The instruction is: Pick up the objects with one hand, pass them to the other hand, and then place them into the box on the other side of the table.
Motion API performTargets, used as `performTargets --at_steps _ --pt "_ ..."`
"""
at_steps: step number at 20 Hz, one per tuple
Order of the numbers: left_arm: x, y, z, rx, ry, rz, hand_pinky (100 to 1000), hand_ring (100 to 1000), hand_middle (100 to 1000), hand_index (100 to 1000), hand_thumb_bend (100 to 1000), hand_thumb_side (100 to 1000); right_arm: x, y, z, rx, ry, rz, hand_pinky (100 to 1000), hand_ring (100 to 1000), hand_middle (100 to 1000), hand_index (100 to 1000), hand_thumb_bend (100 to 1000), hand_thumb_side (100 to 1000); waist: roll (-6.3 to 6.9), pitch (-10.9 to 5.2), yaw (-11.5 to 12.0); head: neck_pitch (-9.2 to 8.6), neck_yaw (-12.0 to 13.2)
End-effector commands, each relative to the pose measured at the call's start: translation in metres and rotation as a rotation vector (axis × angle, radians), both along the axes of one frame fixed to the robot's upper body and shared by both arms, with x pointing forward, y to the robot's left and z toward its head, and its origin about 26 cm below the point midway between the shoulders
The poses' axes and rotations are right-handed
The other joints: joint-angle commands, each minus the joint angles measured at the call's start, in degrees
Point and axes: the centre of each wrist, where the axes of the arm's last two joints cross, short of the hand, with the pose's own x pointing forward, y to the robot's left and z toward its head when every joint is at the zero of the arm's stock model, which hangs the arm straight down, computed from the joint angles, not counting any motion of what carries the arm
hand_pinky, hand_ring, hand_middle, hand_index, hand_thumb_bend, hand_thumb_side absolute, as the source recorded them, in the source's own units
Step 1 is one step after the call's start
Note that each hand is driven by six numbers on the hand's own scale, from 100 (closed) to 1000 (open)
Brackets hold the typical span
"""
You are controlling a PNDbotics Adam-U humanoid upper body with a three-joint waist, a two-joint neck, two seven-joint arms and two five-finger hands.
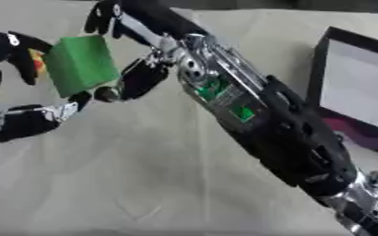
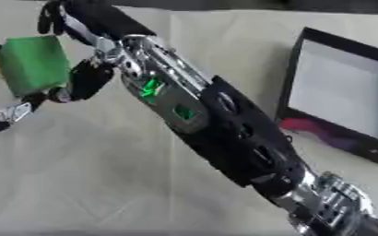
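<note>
Handover stage — I have the green rectangular foam-like block (image 1: 81, 64) held above the beige cloth table (image 1: 144, 184), well left of the black-rimmed open box (image 2: 337, 92). My left hand (image 1: 14, 69) curls round the block's left side; my right hand (image 1: 136, 76) is open around its right edge, fingers bent. Remaining, as I judge: right-hand grip, left-hand release, transfer to box. Something pink shows on the box's outer side.

A pale beige cloth-covered table (image 1: 168, 184) fills nearly the whole frame, its surface lightly creased toward the lower middle. At the right edge of the frame a black-rimmed box (image 2: 293, 69) with a pale grey inside rests on it. Something magenta (image 2: 309, 126) lies at the box's lower side; its shape is unclear.
</note>
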Motion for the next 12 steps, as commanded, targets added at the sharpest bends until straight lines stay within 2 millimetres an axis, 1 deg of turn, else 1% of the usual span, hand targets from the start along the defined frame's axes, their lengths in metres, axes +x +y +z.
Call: performTargets --at_steps 1,6,8,9,11,12 --pt "-0.0007 -0.0016 0.0068 0.005 -0.009 -0.032 470 303 297 377 591 100 -0.0023 0.0014 0.0065 0.033 -0.023 0.018 809 634 608 709 563 198 0.32 -0.77 0.16 -0.27 0.08" --pt "-0.0009 -0.0036 0.0074 -0.012 0.007 -0.084 466 303 297 377 588 100 -0.0002 0.0025 0.0035 0.05 -0.01 0.034 805 611 583 688 529 219 0.2 -0.7 0.28 -0.11 0.25" --pt "-0.001 -0.0039 0.0078 -0.021 0.006 -0.095 465 303 297 377 585 100 0.0 0.0028 0.003 0.049 -0.01 0.045 799 584 541 652 536 206 0.17 -0.7 0.33 -0.09 0.28" --pt "-0.0009 -0.0041 0.0079 -0.024 0.006 -0.099 465 304 298 379 583 100 -0.0002 0.0028 0.0031 0.052 -0.01 0.051 795 563 494 607 547 185 0.15 -0.69 0.35 -0.05 0.3" --pt "-0.0007 -0.0041 0.0075 -0.028 0.01 -0.102 469 308 304 384 587 100 -0.0004 0.0024 0.0031 0.063 -0.01 0.065 789 539 440 549 569 149 0.12 -0.66 0.37 0.0 0.29" --pt "-0.0005 -0.0038 0.0071 -0.029 0.013 -0.102 483 318 314 395 591 100 -0.0002 0.0019 0.0031 0.072 -0.009 0.071 778 496 348 460 681 100 0.11 -0.64 0.38 0.04 0.29"
